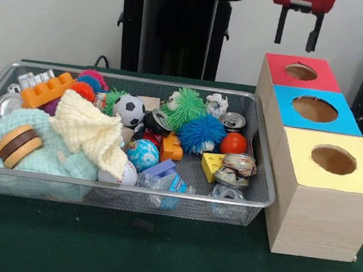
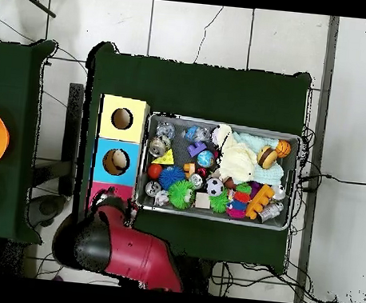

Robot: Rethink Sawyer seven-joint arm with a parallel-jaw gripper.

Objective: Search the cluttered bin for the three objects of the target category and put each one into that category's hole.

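Though cut off by the top edge in the front view, the hand point(image 1: 298, 30) hangs open and empty above the red-topped box point(image 1: 300, 73). Beside it, the wire bin point(image 1: 262, 200) holds heaped toys; a cream cloth point(image 1: 91, 133) hides some. From overhead, the red arm point(image 2: 132, 253) covers that box, and the green surface point(image 2: 200, 87) stands on pale floor tiles point(image 2: 198, 31).

Arm point(image 2: 128, 253) hides the red box point(image 2: 111, 193) from overhead
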